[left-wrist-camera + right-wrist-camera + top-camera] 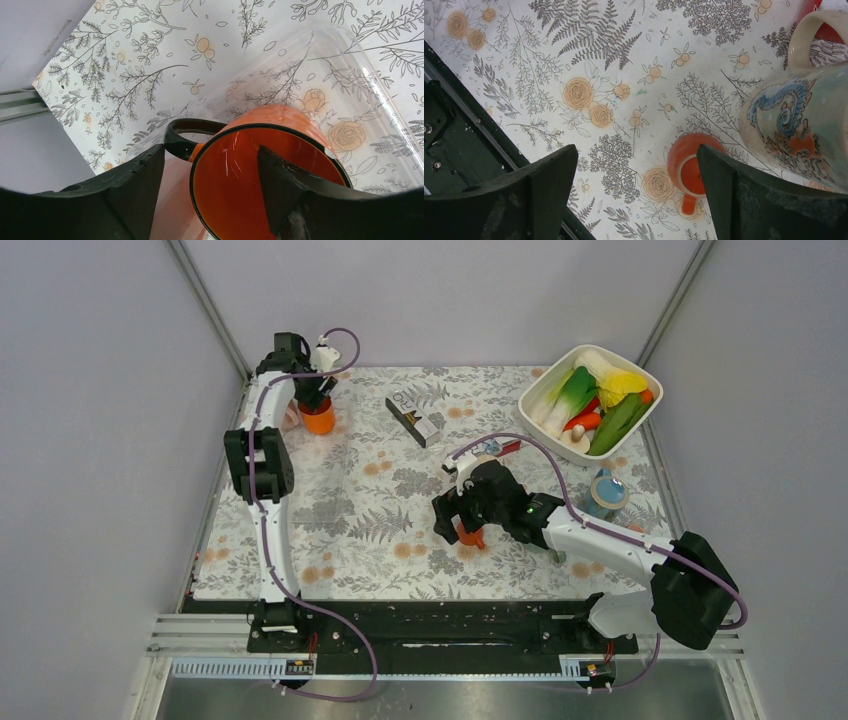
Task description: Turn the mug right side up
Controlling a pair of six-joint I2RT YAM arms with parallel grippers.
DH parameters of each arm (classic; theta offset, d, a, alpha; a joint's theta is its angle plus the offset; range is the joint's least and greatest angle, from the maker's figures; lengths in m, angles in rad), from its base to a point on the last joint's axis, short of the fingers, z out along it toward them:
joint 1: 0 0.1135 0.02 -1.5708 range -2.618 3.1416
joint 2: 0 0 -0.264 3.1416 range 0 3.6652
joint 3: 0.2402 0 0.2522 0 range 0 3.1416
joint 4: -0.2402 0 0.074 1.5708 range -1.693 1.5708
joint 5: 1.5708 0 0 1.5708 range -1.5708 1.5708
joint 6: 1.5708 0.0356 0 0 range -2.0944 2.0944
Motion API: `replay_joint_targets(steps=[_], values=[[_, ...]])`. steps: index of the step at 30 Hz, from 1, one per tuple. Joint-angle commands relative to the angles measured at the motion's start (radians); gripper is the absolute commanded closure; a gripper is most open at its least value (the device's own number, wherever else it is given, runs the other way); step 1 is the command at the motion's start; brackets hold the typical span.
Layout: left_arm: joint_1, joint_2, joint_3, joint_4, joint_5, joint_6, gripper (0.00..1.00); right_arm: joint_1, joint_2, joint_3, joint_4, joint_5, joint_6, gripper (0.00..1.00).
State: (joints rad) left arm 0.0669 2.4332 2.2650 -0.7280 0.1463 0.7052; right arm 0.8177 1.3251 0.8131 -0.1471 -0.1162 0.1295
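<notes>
Far left of the desk [380, 530]: the glossy orange ceramic mug with black rim and black loop handle [319, 420] is sitting there, mouth facing up at the left wrist camera, so it looks righted.

The left pincer [209, 155] is standing apart. One finger is dipping inside the mouth, and the other is hanging outside beside the handle. Neither seems to be pressing the wall.

The right pincer [636, 150] is gaping wide near mid-desk, gripping nothing.

You are probably handling a stiff, brittle, fairly light piece with slick glaze that may slide. If you are regripping, I would take the wall just below the rim, clear of the handle, and squeeze gently.
</notes>
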Motion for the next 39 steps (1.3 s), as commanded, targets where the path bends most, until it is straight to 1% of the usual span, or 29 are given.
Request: replay_joint_targets(steps=[1,5,8,12,15,18,20,23,25,27,30,32,34,37,39], values=[[0.005,-0.13,-0.004,0.04,0.045,-0.033,0.25,-0.006,-0.037,0.042,-0.006,0.028,0.012,0.02],[-0.006,-0.206,-0.043,0.023,0.064,-0.032,0.18,-0.006,-0.059,0.059,-0.064,0.107,0.015,0.01],[-0.023,-0.305,-0.122,0.022,0.07,-0.04,0.12,-0.007,-0.061,0.067,-0.132,0.208,0.014,0.02],[-0.041,-0.456,-0.241,0.003,0.099,-0.084,0.07,-0.006,-0.068,0.07,-0.227,0.269,0.026,0.02],[-0.046,-0.575,-0.332,-0.038,0.129,-0.114,0.04,-0.006,-0.135,0.052,-0.29,0.358,0.039,0.02],[-0.048,-0.689,-0.439,-0.079,0.17,-0.144,0.03,-0.016,-0.218,0.037,-0.375,0.501,0.057,0.02],[-0.048,-0.77,-0.515,-0.108,0.216,-0.161,0.02,-0.071,-0.261,0.029,-0.43,0.549,0.068,0.02],[-0.05,-0.863,-0.659,-0.122,0.277,-0.183,0.01,-0.192,-0.313,0.014,-0.479,0.522,0.084,0.01],[-0.051,-0.916,-0.74,-0.122,0.305,-0.189,0.01,-0.249,-0.346,0.005,-0.499,0.537,0.102,0.01],[-0.051,-0.958,-0.802,-0.123,0.317,-0.191,0.01,-0.292,-0.38,-0.009,-0.503,0.489,0.12,0.01],[-0.052,-1.003,-0.864,-0.122,0.328,-0.192,0.01,-0.362,-0.422,-0.048,-0.509,0.379,0.203,0.02],[-0.052,-1.031,-0.897,-0.122,0.34,-0.188,0.01,-0.385,-0.421,-0.082,-0.513,0.289,0.258,0.01],[-0.051,-1.047,-0.918,-0.123,0.363,-0.182,0.01,-0.387,-0.409,-0.117,-0.519,0.243,0.295,0.02],[-0.052,-1.061,-0.939,-0.122,0.415,-0.189,0.01,-0.387,-0.395,-0.144,-0.523,0.225,0.307,0.02],[-0.052,-1.062,-0.948,-0.123,0.448,-0.199,0.01,-0.387,-0.395,-0.126,-0.518,0.215,0.296,0.01]])
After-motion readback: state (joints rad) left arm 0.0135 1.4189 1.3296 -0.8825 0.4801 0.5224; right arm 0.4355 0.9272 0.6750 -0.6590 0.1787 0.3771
